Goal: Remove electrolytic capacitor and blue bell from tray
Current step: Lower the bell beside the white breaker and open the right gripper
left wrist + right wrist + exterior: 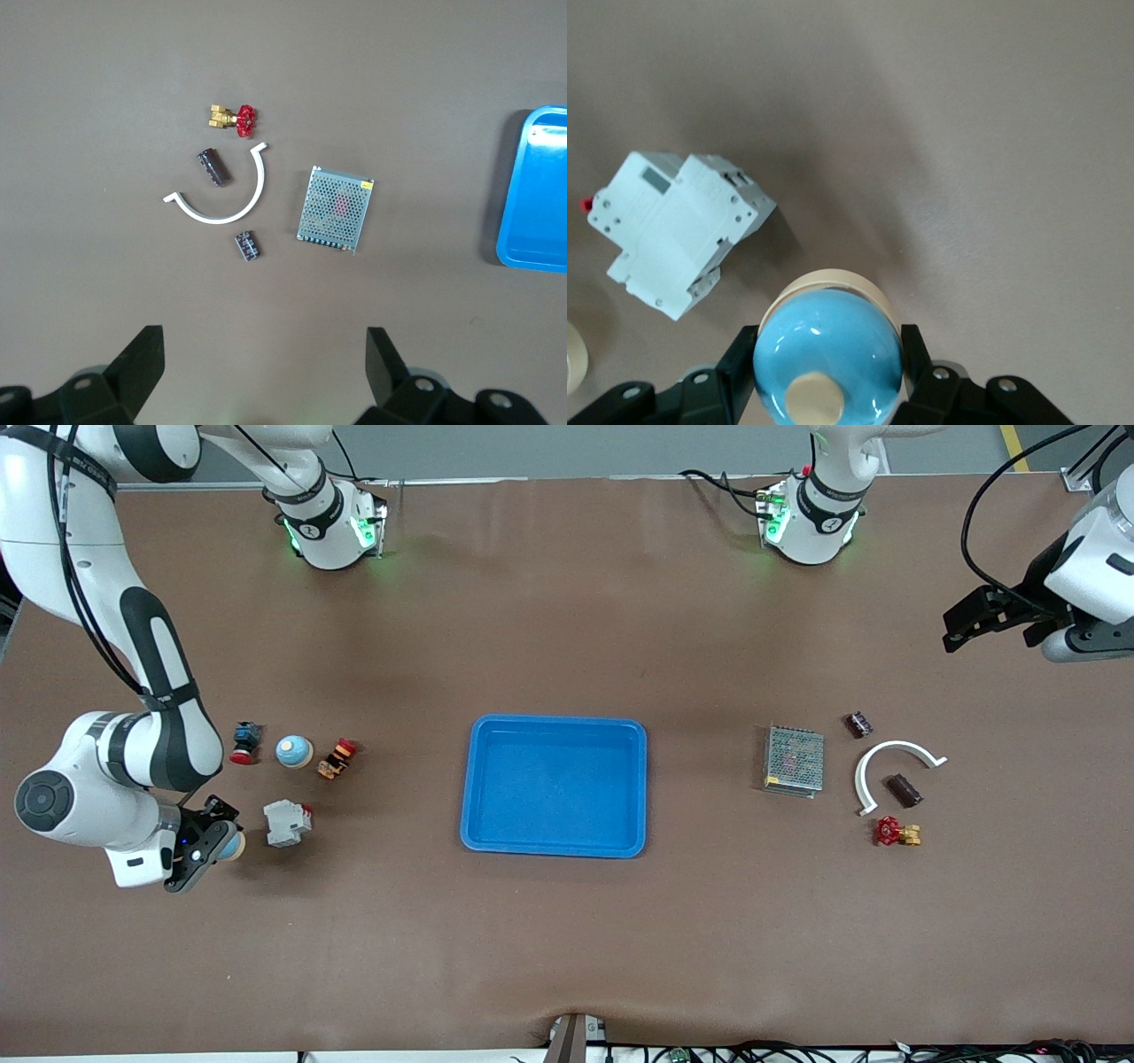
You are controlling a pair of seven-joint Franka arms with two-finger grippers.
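the right gripper (pixel 827 394) pinches the blue bell (pixel 828 354) between its jaws, low over the tabletop (pixel 567 939) toward 9 o'clock of the empty tray (pixel 483 841). the left gripper (pixel 266 376) waits, jaws spread, above both capacitors (pixel 247 245).

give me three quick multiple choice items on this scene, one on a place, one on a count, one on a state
1. Where is the grey mesh box?
A. in the tray
B. on the table toward the left arm's end
C. under the right end effector

2. How many blue bells show?
A. one
B. two
C. three

3. What is in the blue tray?
A. nothing
B. a capacitor
C. a bell

Answers:
1 B, it sits beside the white arc.
2 B, one on the table, one in the right end effector.
3 A, its floor is bare.
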